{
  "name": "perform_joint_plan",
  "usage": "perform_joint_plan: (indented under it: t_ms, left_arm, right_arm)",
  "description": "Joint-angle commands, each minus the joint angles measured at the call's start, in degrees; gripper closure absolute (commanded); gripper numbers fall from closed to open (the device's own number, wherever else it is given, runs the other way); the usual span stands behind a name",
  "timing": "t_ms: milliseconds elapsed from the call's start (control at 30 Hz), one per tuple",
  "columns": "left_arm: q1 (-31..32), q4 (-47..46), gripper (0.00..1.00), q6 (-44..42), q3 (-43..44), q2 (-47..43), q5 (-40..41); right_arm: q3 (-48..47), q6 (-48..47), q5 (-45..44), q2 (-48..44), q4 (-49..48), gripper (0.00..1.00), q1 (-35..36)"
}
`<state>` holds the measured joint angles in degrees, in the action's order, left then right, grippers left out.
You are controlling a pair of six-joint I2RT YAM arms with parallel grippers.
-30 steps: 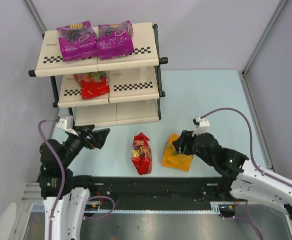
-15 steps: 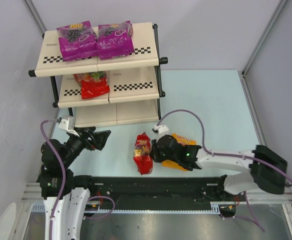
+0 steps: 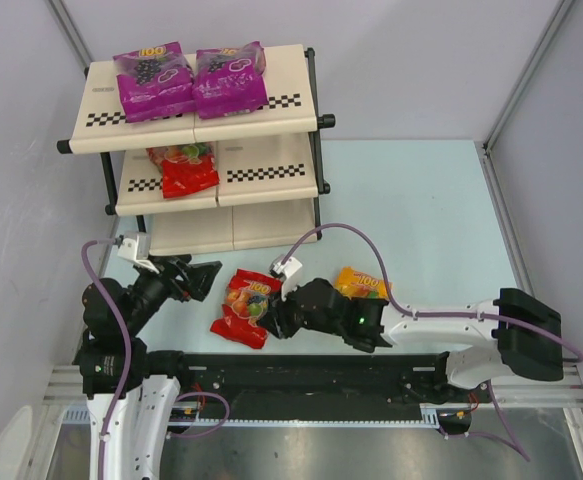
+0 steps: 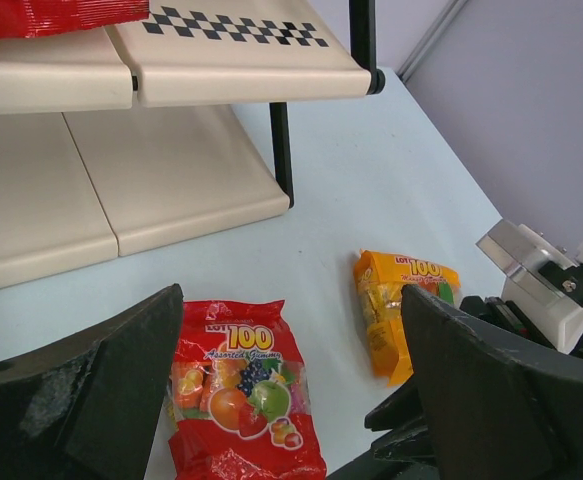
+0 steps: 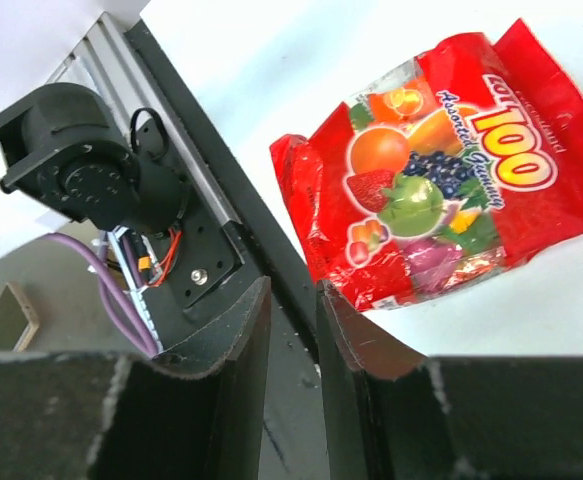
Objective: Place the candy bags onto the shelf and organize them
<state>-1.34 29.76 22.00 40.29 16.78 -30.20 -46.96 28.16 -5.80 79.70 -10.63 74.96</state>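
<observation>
The shelf (image 3: 261,110) stands at the far left with two magenta-purple candy bags (image 3: 153,80) (image 3: 230,78) on its top board and a red bag (image 3: 186,170) on the middle board. Another red bag (image 3: 243,305) lies flat on the table, also in the left wrist view (image 4: 236,385) and the right wrist view (image 5: 441,190). The orange-yellow bag (image 3: 363,285) (image 4: 396,300) lies to its right. My right gripper (image 3: 276,318) (image 5: 293,290) is nearly closed and empty, beside the red bag's near-right edge. My left gripper (image 3: 206,275) (image 4: 291,340) is wide open and empty, left of the red bag.
The black base rail (image 3: 301,365) runs along the near edge, just under my right gripper (image 5: 221,230). The shelf's lowest board (image 4: 121,190) and black post (image 4: 281,150) are close beyond the red bag. Grey walls enclose the left, back and right sides.
My right arm swung left from the orange-yellow bag to the red bag. The red bag slid left and turned picture-side up. The orange-yellow bag stayed on the table. My left arm stayed still.
</observation>
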Motion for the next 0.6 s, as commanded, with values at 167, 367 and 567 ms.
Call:
perform_joint_plan:
  t_ms: [167, 367, 567]
  left_arm:
    - [0.11, -0.32, 0.06, -0.55, 1.19, -0.08, 0.57]
    - [0.11, 1.0, 0.04, 0.41, 2.33, 2.12, 3.38]
    - [0.03, 1.36, 0.04, 2.43, 2.6, 7.83, 5.76]
  right_arm:
    - [-1.56, -2.5, 3.78, 7.73, -16.68, 0.71, -3.59]
    - [-1.56, -1.27, 11.15, 19.42, -31.63, 0.73, -5.52]
    - [-0.86, 2.95, 13.81, 27.88, -32.88, 0.74, -5.71]
